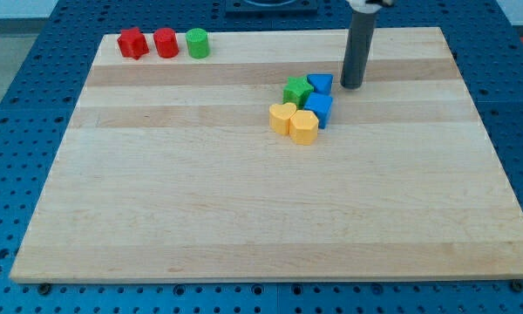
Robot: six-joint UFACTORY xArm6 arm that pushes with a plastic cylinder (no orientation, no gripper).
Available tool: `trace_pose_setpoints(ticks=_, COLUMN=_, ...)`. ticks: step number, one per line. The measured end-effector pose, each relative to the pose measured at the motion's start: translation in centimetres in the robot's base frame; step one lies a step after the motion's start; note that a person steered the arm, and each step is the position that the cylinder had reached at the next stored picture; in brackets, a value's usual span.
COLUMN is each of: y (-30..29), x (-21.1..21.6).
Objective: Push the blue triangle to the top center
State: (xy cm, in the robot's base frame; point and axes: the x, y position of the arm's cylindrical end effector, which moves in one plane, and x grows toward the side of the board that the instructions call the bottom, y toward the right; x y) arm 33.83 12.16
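The blue triangle [321, 84] lies right of the board's middle, near the view's top. It touches a green star block [296, 91] on its left and a blue cube [319, 109] just below it. My tip [352, 86] stands on the board just to the right of the blue triangle, a small gap apart. The dark rod rises from it to the view's top edge.
A yellow heart block [281, 117] and a yellow block [303, 127] sit below the green star. A red star block [132, 43], a red block [166, 43] and a green cylinder [198, 42] line the top left. The wooden board [244, 218] lies on a blue pegboard.
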Motion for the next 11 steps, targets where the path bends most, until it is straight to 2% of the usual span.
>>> trace_pose_setpoints(ticks=1, y=0.0, x=2.5)
trace_pose_setpoints(ticks=2, y=-1.3, x=2.7)
trace_pose_setpoints(ticks=5, y=-7.4, x=0.2)
trace_pose_setpoints(ticks=11, y=-5.6, x=-6.8)
